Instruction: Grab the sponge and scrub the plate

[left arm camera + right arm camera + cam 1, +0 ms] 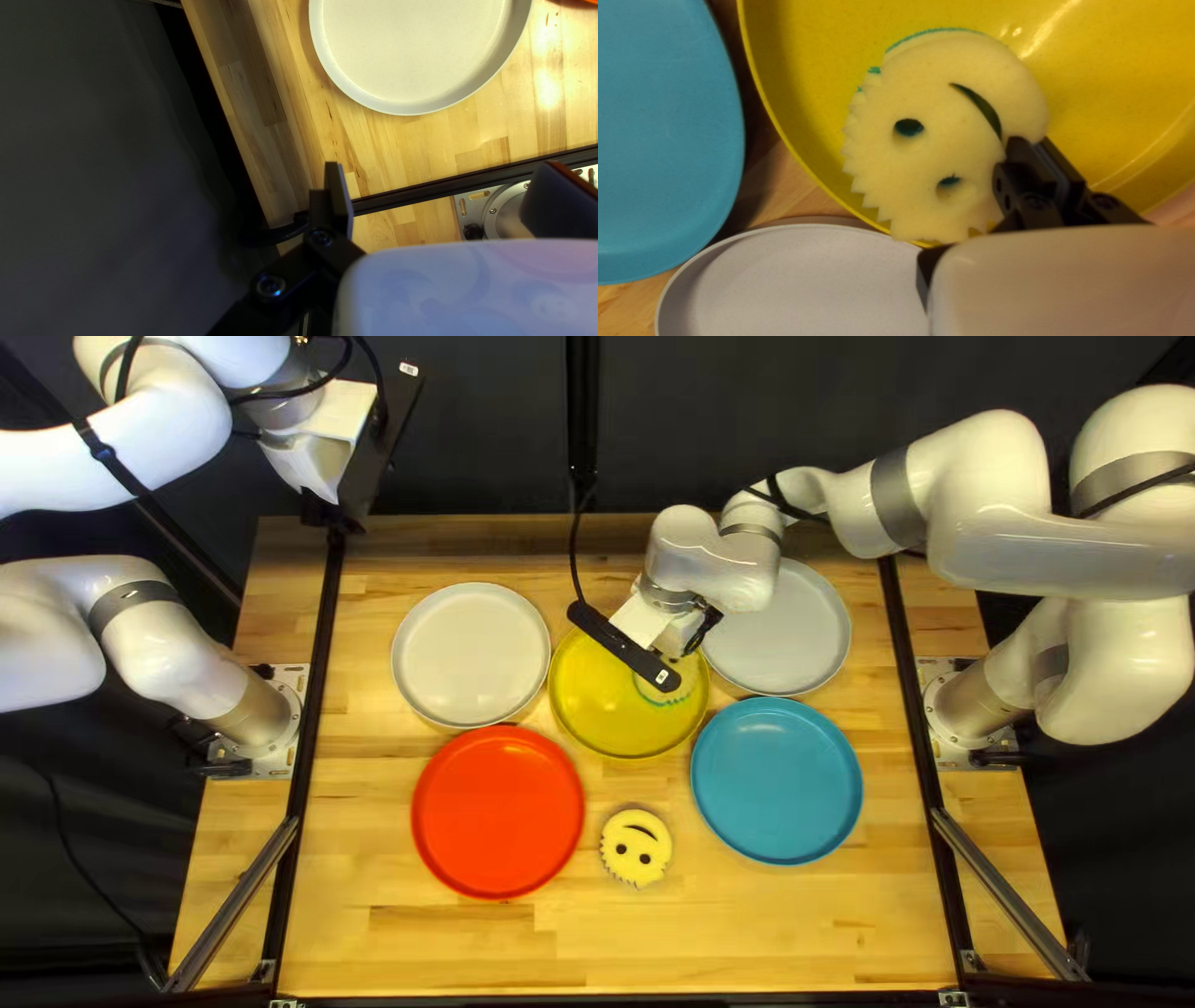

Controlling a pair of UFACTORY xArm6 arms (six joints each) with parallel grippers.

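Sponge (pixel 946 143) located over the yellow plate (pixel 803 81), directly at the right gripper (pixel 1039 142). Right gripper: fingers drawn close together at the sponge's edge, beside one end of its mouth slot (pixel 980 109); judged clenched on that strip of foam, though the finger nearer the slot partly hides the contact. The hold is off-centre. Nearly the whole disc extends to one side of the fingers, toward the blue plate (pixel 660 124), with both eye holes on that free side. The sponge is round and offers no long axis to align; the only direction of note is from the pinched edge across to the free, toothed edge. That toothed edge overlaps the yellow rim in the right wrist view, next to the grey plate (pixel 803 286); whether it touches the rim cannot be determined. The wider part of the yellow floor lies on the opposite side, away from the blue and grey plates. A scrubbing stroke therefore calls for travel in that direction, with pressure kept down; the unsupported side may lift or pivot. Farther out, a second sponge (pixel 635 840) rests on the table (pixel 747 933) between the red plate (pixel 498 812) and the blue one. Left gripper (pixel 445 168): fingers spread, nothing held, well apart from the work. The right arm is clearly the nearer.
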